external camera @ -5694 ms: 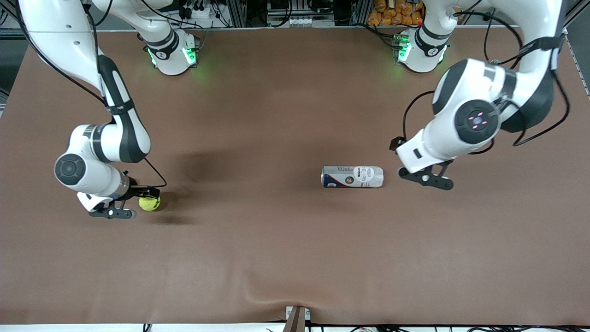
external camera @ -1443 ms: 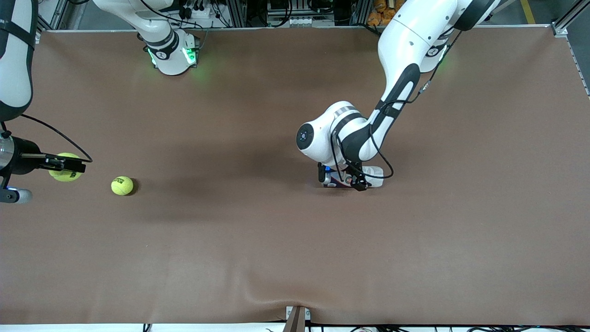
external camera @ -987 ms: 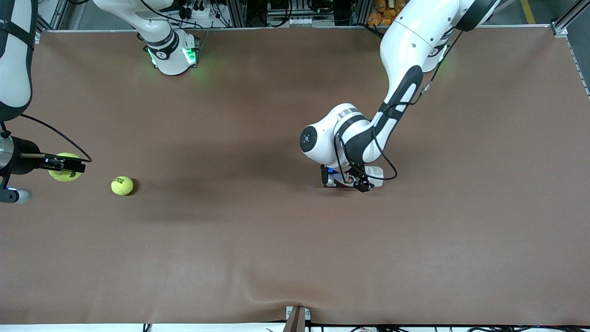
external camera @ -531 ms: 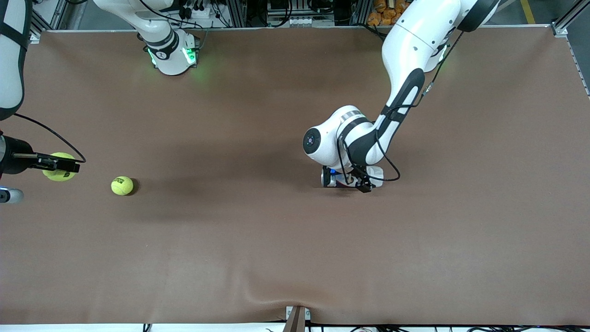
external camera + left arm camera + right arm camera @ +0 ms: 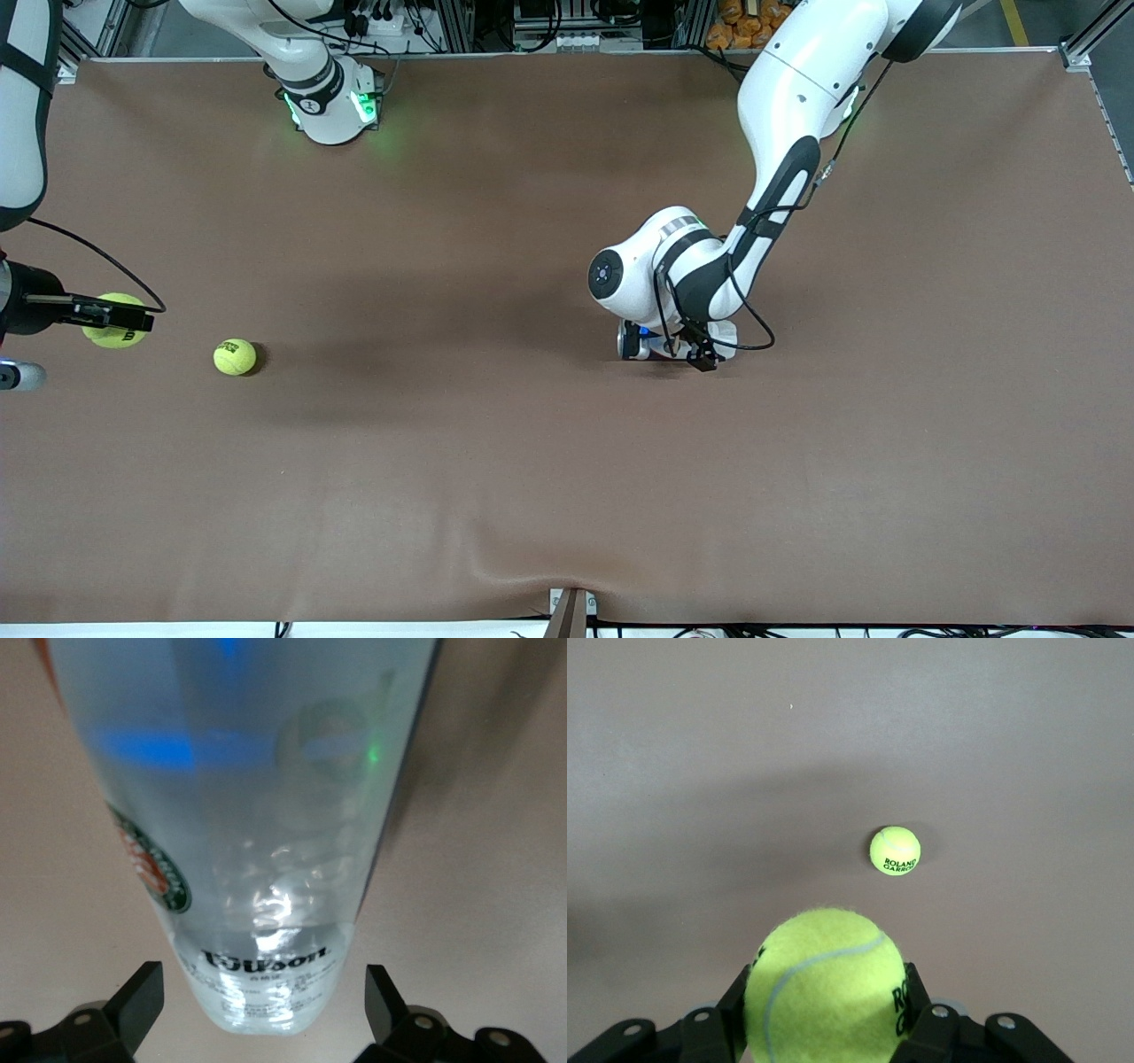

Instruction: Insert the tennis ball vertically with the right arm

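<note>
At the right arm's end of the table, my right gripper (image 5: 113,319) hangs in the air, shut on a yellow tennis ball (image 5: 110,330); its wrist view shows the ball (image 5: 826,987) filling the space between the fingers (image 5: 722,1028). A second tennis ball (image 5: 235,356) lies on the mat close by, also visible below in the right wrist view (image 5: 895,850). A clear Wilson ball can (image 5: 722,333) lies on its side mid-table. My left gripper (image 5: 671,347) is down over it, open, its fingers (image 5: 133,1001) astride the can's end (image 5: 257,904) without touching.
Brown mat (image 5: 567,487) covers the whole table. Both arm bases (image 5: 332,102) stand along the edge farthest from the front camera. A small bracket (image 5: 571,611) sits at the nearest edge.
The left arm has crept slightly toward its own end of the table along the can. The right gripper with its ball has drifted a little farther toward the table's end.
</note>
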